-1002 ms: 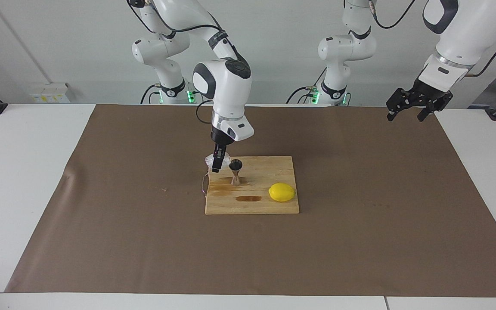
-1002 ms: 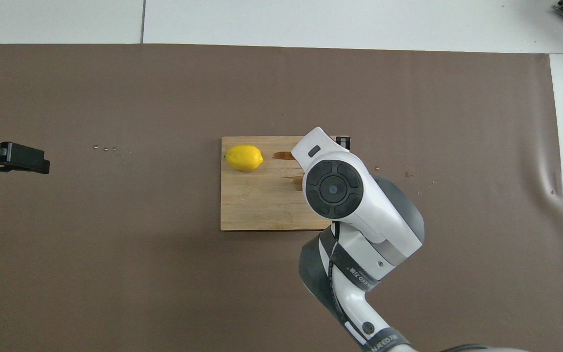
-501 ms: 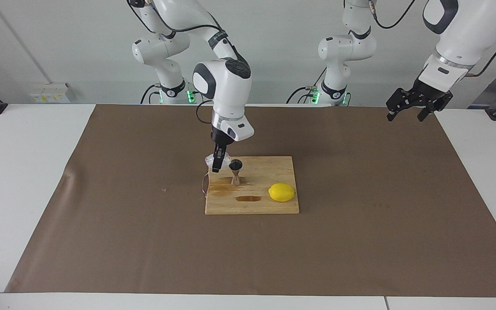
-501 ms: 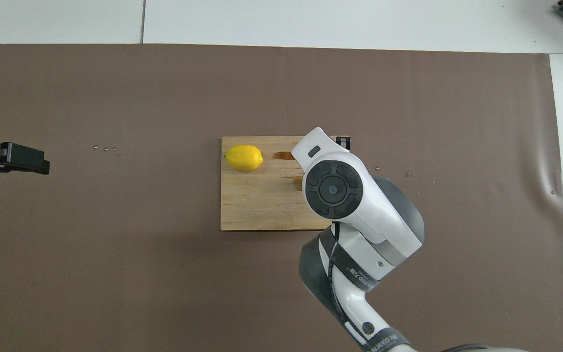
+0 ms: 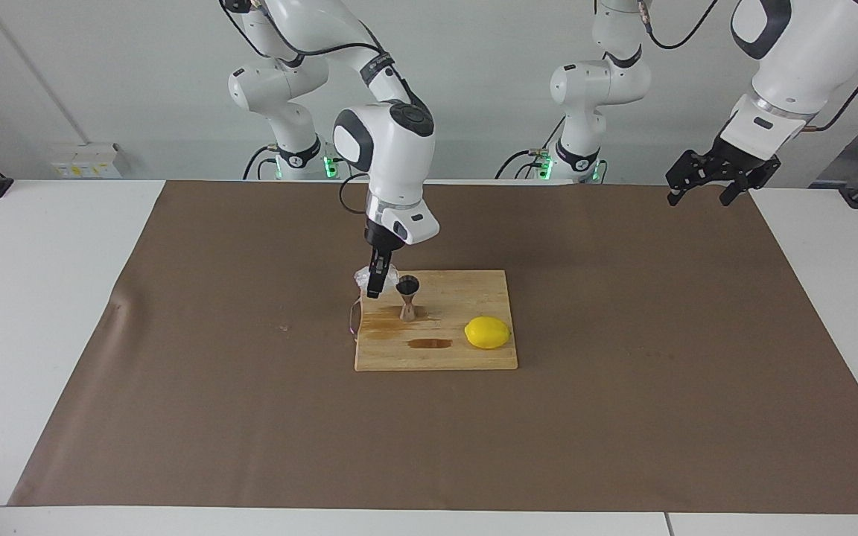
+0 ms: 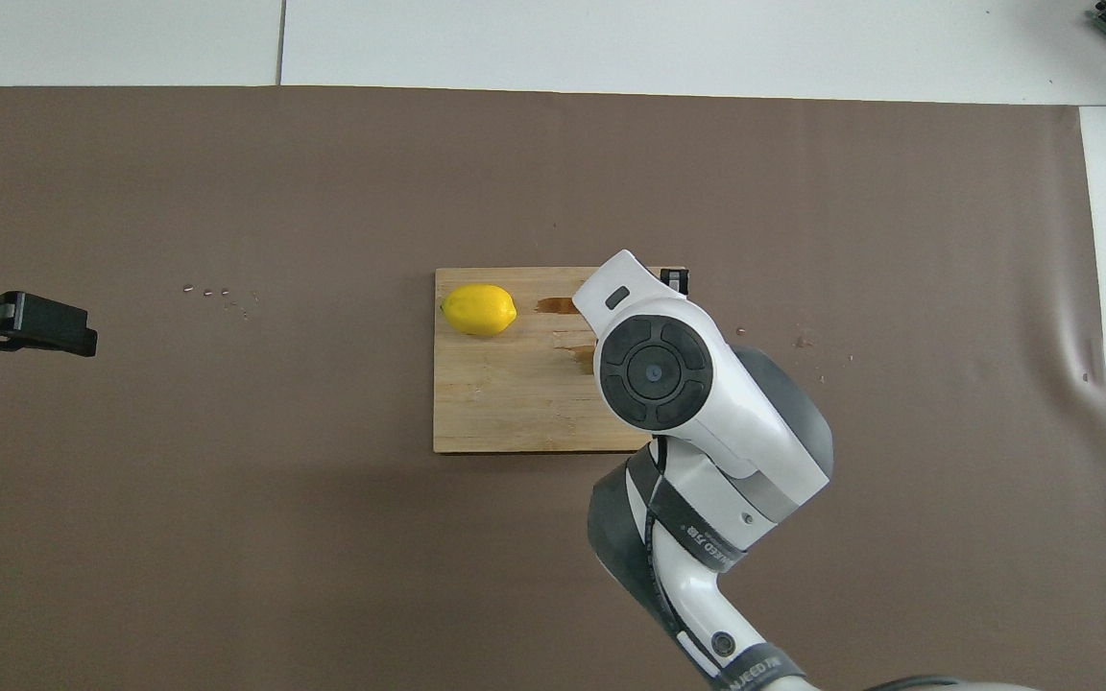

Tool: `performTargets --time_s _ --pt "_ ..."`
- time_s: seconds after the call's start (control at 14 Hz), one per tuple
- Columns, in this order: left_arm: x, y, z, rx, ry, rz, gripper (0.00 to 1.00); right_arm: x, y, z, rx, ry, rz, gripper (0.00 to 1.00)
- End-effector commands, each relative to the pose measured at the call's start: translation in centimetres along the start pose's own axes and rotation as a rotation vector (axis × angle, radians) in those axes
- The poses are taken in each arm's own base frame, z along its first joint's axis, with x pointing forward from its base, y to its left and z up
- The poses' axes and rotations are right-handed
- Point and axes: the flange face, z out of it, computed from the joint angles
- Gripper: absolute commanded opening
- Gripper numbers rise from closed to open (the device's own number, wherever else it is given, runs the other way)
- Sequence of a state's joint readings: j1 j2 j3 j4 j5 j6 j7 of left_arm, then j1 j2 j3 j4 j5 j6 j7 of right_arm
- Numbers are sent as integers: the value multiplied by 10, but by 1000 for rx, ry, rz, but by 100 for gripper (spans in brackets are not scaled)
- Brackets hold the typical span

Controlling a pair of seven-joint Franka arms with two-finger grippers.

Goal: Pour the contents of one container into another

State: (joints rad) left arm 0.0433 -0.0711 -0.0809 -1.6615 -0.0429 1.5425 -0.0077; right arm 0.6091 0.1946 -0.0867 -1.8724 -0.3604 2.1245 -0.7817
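The clear bumpy glass cup (image 5: 362,278) hangs at the corner of the wooden board (image 5: 474,286) that lies nearest the right arm's base. My right gripper (image 5: 375,287) is shut on its rim, and one finger hides part of the cup. The steel jigger (image 5: 407,297) stands upright on the board right beside the cup. Whether the cup is tilted I cannot tell. In the overhead view the right arm's wrist (image 6: 654,369) covers both the cup and the jigger. My left gripper (image 5: 708,190) (image 6: 35,326) waits open, high over the mat at the left arm's end.
A yellow lemon (image 5: 487,332) (image 6: 479,310) lies on the board toward the left arm's end. Dark wet stains (image 5: 429,343) mark the board farther from the robots than the jigger. A brown mat (image 5: 623,387) covers the table.
The left gripper has drifted slightly back toward the robots. The right arm, the cup and the jigger have not moved.
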Motion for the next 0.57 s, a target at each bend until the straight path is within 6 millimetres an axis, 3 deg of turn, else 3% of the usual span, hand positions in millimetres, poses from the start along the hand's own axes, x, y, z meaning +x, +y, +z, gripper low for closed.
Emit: performTargets --time_s 0.0,0.5 --pt "-10 -1 -3 29 -6 14 100 1 -4 -2 -22 -17 4 37" --pt "-7 1 -5 30 9 15 100 4 -1 -4 -30 10 14 37"
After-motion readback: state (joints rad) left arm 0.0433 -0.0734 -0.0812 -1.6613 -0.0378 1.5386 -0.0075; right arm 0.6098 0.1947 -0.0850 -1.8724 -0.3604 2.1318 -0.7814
